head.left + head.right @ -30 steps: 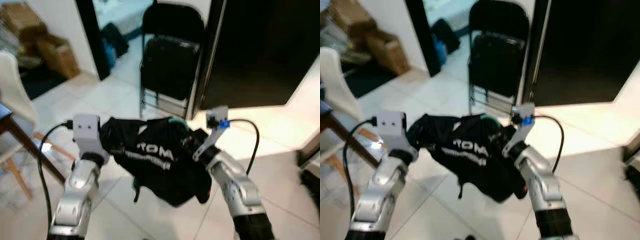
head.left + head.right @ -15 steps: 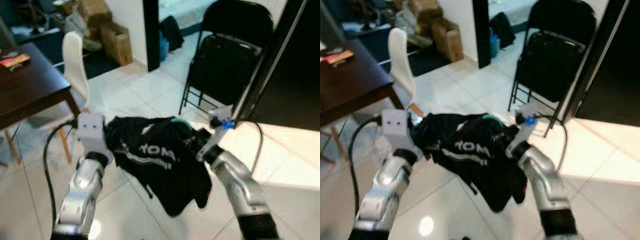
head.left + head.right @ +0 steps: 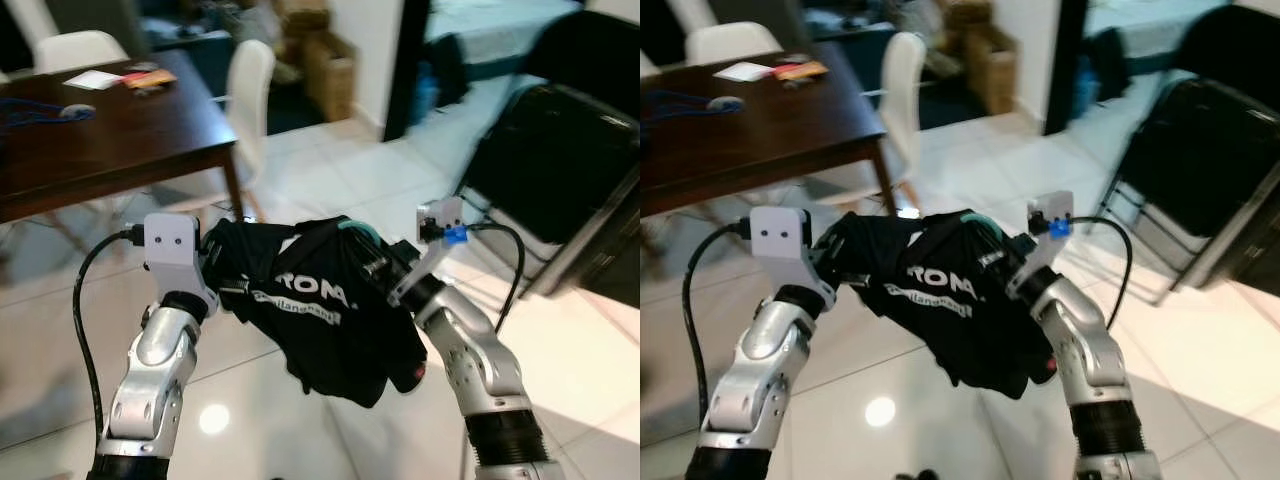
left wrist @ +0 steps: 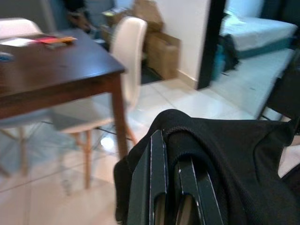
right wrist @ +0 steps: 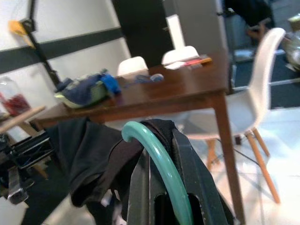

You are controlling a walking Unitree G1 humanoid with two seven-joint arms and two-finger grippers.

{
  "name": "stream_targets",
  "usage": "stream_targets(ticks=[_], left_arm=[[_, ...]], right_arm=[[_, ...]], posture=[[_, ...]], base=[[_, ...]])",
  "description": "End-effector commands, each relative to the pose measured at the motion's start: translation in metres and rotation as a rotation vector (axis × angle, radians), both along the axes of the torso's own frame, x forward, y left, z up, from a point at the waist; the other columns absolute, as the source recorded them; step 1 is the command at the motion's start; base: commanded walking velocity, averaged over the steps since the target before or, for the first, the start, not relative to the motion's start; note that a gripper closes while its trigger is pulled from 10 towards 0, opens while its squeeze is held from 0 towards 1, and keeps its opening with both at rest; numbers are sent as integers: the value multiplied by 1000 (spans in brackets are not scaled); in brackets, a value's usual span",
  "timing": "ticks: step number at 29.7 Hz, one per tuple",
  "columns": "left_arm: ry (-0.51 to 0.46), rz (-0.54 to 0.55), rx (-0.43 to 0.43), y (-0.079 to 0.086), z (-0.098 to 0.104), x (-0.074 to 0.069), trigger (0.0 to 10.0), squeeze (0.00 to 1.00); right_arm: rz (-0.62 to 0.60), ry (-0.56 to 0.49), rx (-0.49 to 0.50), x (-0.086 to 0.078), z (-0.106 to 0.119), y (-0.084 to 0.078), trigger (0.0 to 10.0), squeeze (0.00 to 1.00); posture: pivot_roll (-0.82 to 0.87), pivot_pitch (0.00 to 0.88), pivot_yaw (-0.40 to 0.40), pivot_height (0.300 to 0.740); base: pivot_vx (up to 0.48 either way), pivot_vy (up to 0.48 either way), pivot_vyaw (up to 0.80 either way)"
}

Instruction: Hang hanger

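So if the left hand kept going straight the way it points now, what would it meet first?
Probably the white chair at the corner of the dark wooden table. The left hand, gripping the black shirt, points that way, though depth is hard to judge.

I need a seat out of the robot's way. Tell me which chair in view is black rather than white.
The black folding chair on the robot's right, by the dark doorway. The two white chairs stand at the wooden table.

— What am I carrying? 
— A black shirt with white lettering, draped over a teal hanger, its curved hook poking out on top, the hem sagging toward the floor.
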State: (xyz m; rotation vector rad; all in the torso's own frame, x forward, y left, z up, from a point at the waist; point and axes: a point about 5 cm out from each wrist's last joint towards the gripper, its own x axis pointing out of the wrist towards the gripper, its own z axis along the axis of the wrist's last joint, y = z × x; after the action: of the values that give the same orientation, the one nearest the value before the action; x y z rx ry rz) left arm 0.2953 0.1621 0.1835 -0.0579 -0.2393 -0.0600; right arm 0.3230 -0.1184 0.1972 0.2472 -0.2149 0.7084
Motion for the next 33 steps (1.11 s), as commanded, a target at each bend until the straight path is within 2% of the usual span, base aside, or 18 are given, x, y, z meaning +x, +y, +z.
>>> stream_targets(ticks=[1, 3, 4, 6, 13, 15, 20, 23, 27, 33], left_arm=[[-73, -9, 11, 3, 21, 1, 10000, 0], [-136, -2, 10, 8, 40, 3, 10000, 0], [-136, -2, 10, 8, 40, 3, 10000, 0], [-183, -3, 14, 10, 55, 4, 10000, 0], [-230, -7, 8, 10, 70, 3, 10000, 0], [-239, -10, 2, 8, 72, 2, 10000, 0], [-240, -10, -3, 9, 74, 2, 10000, 0], [-246, -12, -6, 9, 78, 1, 10000, 0], [-253, -14, -5, 7, 80, 1, 10000, 0], [-295, -24, 2, 8, 95, 0, 10000, 0]], right_arm=[[-27, -62, 41, 1, 19, -5, 10000, 0], [-18, -135, 91, 3, 45, -3, 10000, 0], [-18, -135, 91, 3, 45, -3, 10000, 0], [3, -195, 106, 3, 64, 1, 10000, 0], [59, -276, 136, 0, 89, 10, 10000, 0], [137, -332, 149, -5, 104, 20, 10000, 0], [199, -364, 146, -12, 110, 29, 10000, 0], [224, -360, 96, -14, 103, 39, 10000, 0], [234, -351, 104, -14, 102, 41, 10000, 0], [271, -351, 127, -17, 103, 45, 10000, 0]], posture=[[-42, 107, 11, 740], [-38, 103, 8, 740], [-38, 103, 8, 740], [-35, 96, 3, 740], [-30, 88, -3, 740], [-26, 84, -6, 740], [-20, 80, -8, 740], [-17, 78, -9, 740], [-17, 78, -9, 740], [-6, 73, -5, 740]], base=[[330, 0, 0], [394, 0, 0], [394, 0, 0], [480, 0, 0], [480, 0, 0], [480, 0, 0], [480, 0, 0], [480, 0, 788], [480, 0, 788], [480, 0, 788]])
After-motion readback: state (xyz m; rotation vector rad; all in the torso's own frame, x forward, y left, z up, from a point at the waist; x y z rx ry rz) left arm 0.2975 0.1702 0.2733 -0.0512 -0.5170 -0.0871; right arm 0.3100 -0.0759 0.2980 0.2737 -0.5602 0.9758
